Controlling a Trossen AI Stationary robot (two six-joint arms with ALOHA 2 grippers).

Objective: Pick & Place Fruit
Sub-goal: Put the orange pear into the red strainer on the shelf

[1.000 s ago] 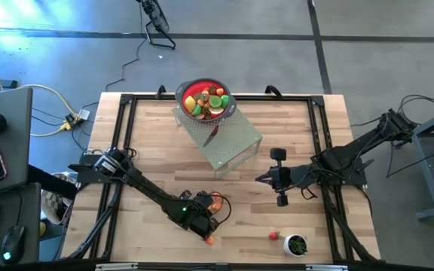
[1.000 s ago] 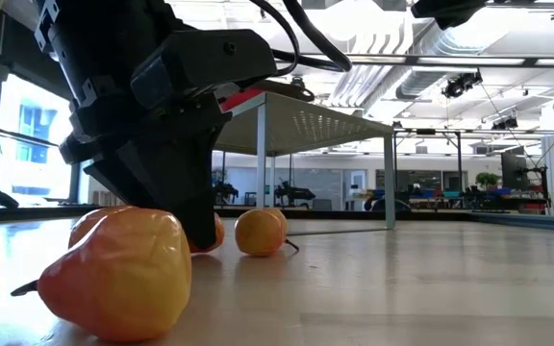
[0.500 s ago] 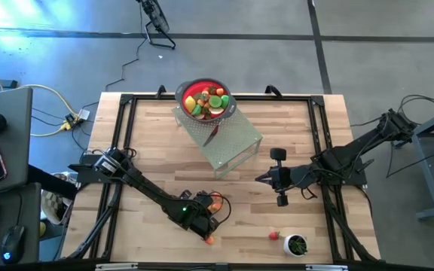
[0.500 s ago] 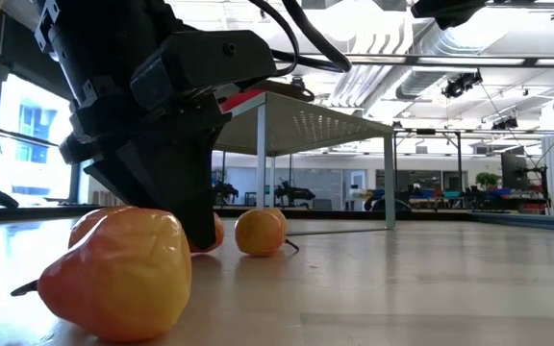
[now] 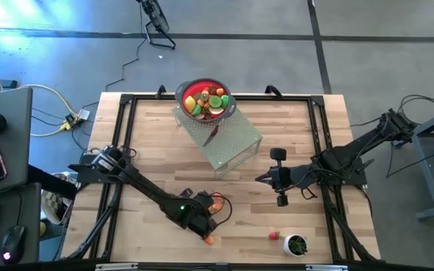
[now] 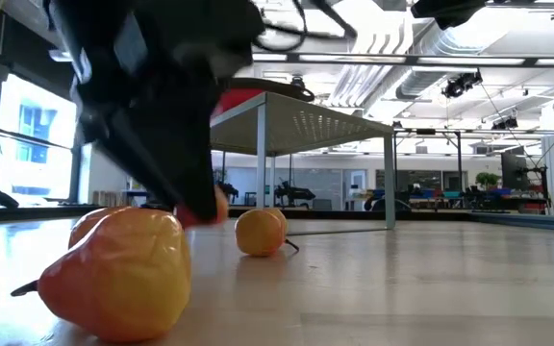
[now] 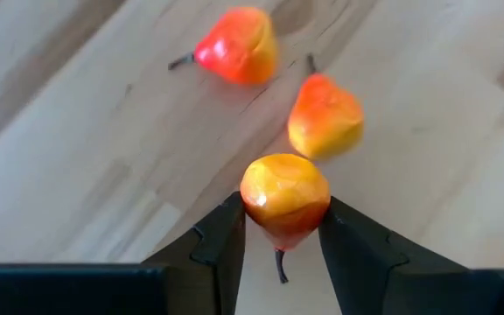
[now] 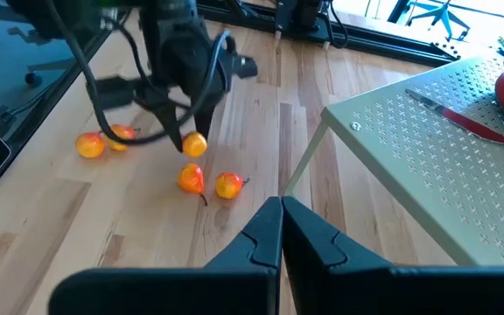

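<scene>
My left gripper (image 5: 204,226) stands near the table's near edge, shut on a small orange-red pear-shaped fruit (image 7: 284,194). The right wrist view shows this fruit (image 8: 193,144) a little above the wood. Two more such fruits (image 7: 234,45) (image 7: 325,115) lie on the table beyond it, and others (image 8: 90,144) lie farther toward the left. A big pear (image 6: 118,269) lies close to the low camera. The red bowl (image 5: 206,100), full of fruit, sits on a perforated stand (image 5: 232,143). My right gripper (image 5: 266,178) hangs shut over the table's right half. My left gripper pinches the fruit by its two opposite sides (image 7: 250,206) between its two fingers (image 7: 226,232). The fingers slant steeply down from the table's left. The fruit is lifted clear of the table, and its stem (image 7: 280,267) points back toward the gripper.
A silver knife (image 8: 462,118) lies on the stand beside the bowl. A strawberry (image 5: 274,235) and a small white cup with green contents (image 5: 297,245) sit near the table's near right edge. A black frame (image 5: 126,105) runs round the tabletop.
My left gripper has rolled about its own line and come up slightly. The fruit between its fingers, which rested on the wood, now hangs just clear of the table. The other fruits have stayed in place.
</scene>
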